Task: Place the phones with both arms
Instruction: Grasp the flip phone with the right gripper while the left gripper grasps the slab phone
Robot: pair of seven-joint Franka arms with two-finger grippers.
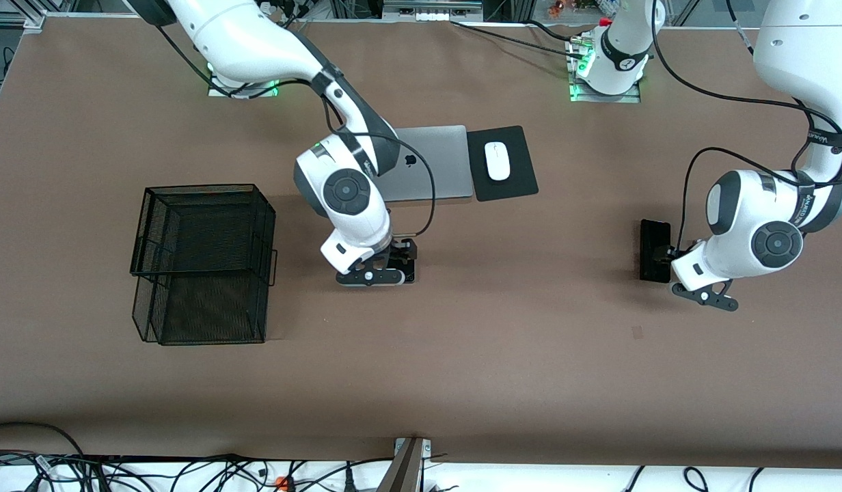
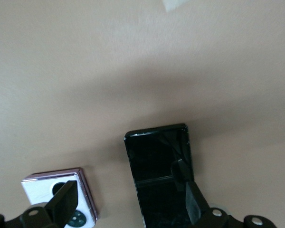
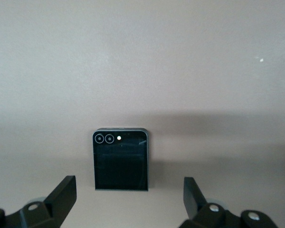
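- Phones, three: black slab phone point(image 1: 655, 249) at frame right; lavender-white phone point(image 2: 57, 192); black folded phone point(image 3: 121, 159) at frame centre.
- Grippers, two, both spread, empty: left gripper point(image 2: 128, 202) over the slab; right gripper point(image 3: 128, 197) over the folded phone.

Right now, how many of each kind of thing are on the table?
Phones: 3: black slab phone, black folded phone, lavender-white phone
Laptop: 1
Mouse: 1
Mouse pad: 1
Wire basket: 1
Total: 7

bare table point(image 1: 503, 328) mid-span, wire basket point(image 1: 202, 263) toward right arm's end
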